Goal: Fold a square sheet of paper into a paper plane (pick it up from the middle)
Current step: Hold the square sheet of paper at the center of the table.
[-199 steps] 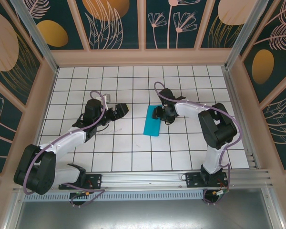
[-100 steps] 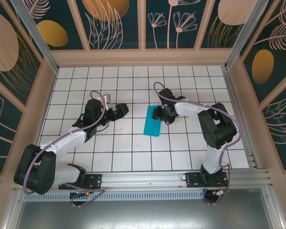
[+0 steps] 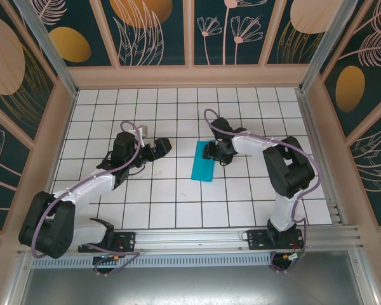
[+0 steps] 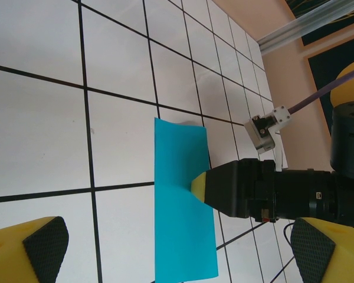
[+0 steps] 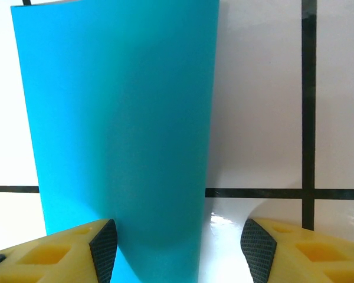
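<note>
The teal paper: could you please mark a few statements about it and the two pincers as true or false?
1. The paper lies on the table as a long rectangle. True.
2. The left pincer is clamped on it. False: it is open and apart from the paper, off to its left.
3. The right pincer sits at the paper's right long edge. True.
4. The right pincer is shut. False: its fingers are spread.
5. The paper is a pointed dart. False: no point shows.
</note>
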